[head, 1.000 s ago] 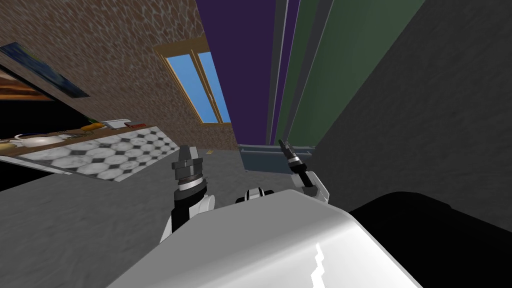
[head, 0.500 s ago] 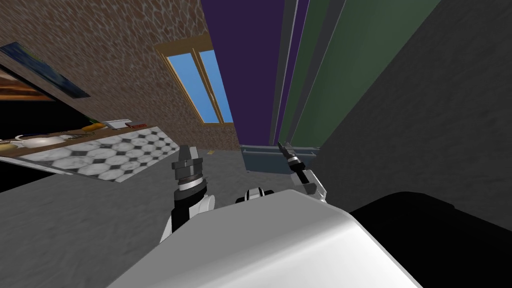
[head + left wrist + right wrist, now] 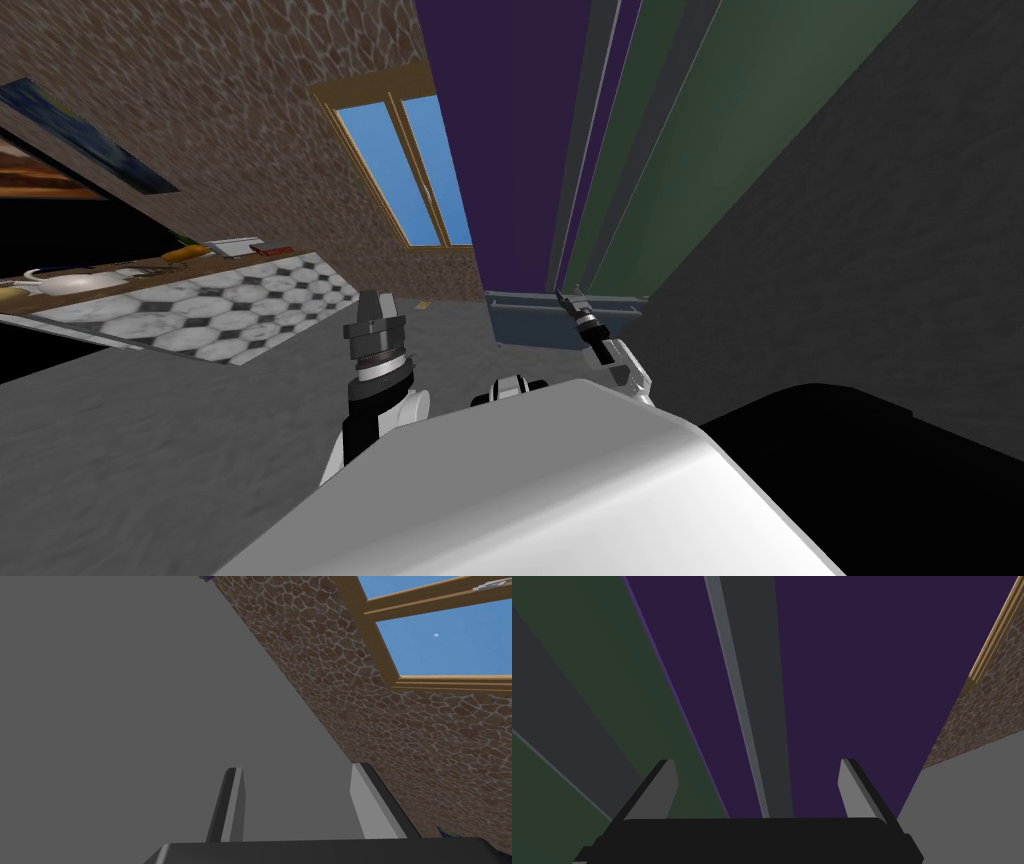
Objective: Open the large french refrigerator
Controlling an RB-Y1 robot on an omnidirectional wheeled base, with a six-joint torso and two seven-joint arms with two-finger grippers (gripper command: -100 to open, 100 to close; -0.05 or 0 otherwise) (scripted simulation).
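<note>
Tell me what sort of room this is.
Most likely a kitchen: a tall purple and green refrigerator with a long grey handle stands ahead, and a tiled counter to the left holds white dishes.

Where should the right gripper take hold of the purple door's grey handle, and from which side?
I'd grip the grey handle bar on the purple door across its narrow width, coming straight from the front. It is a slim straight bar, lined up between the fingers of the open right gripper.
</note>
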